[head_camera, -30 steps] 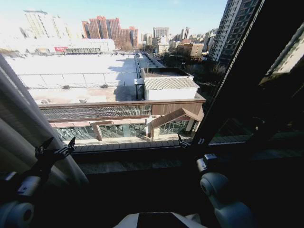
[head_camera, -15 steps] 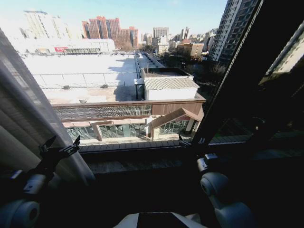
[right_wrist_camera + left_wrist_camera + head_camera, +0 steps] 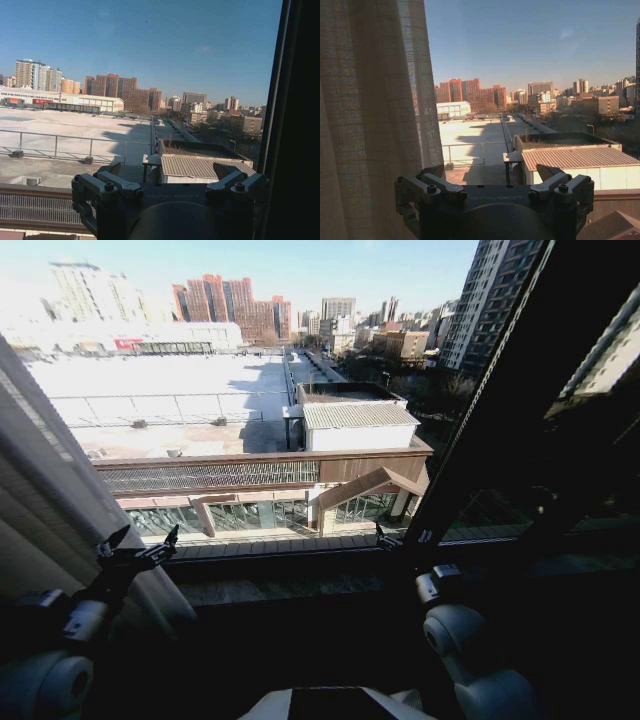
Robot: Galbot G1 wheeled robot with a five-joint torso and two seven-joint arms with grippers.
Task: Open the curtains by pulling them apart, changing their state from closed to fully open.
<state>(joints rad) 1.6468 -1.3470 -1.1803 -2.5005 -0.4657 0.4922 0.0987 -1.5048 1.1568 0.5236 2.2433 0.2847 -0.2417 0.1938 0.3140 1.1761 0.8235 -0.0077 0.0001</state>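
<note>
the left gripper is reaching up from the lower left of the head view, its two dark fingers spread wide apart and holding nothing. it is sitting right at the inner edge of the left curtain, which is hanging bunched along the left side of the window in pale pleated folds; whether the nearer finger is actually touching the fabric cannot be told from here. in the left wrist view the same gripper is showing both fingers standing well apart with open air and the city between them, and the curtain is draping close beside one finger, its woven texture glowing in the sun. the right gripper is resting low near the middle of the sill, beside the dark window frame that is slanting up the right side of the head view. from the right wrist view this gripper is also holding its fingers wide open around nothing, with the frame running as a black band just beside it. between the two arms the glass is uncovered, and rooftops, a low white building and distant towers are lying in bright daylight. the right curtain panel cannot be made out against the dark right side.
</note>
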